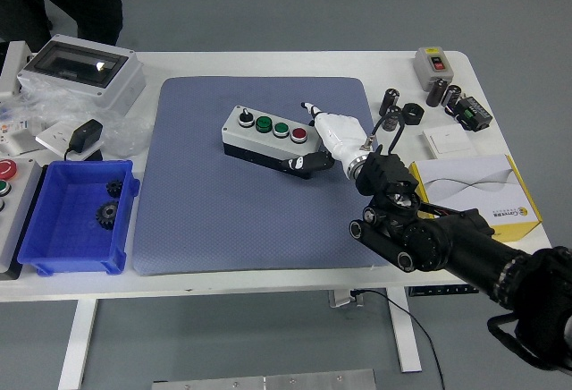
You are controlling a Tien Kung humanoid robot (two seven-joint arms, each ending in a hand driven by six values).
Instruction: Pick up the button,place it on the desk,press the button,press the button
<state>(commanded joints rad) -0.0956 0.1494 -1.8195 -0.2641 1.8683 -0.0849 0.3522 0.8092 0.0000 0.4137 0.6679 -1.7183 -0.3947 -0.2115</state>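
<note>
**Hand at the button box**

A white table (268,283) carries a blue mat (223,220). The button box (265,133) lies at its centre. At its three o'clock end, the right hand (323,138) touches it, fingers loosely curled, grasping nothing.

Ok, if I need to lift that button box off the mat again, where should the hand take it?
Probably across the short right end of the button box, coming from the right, where the right hand is already. The box is a long low block lying flat on the mat, with its buttons on top, so pinching the front and back side walls keeps the fingers off them.
</note>
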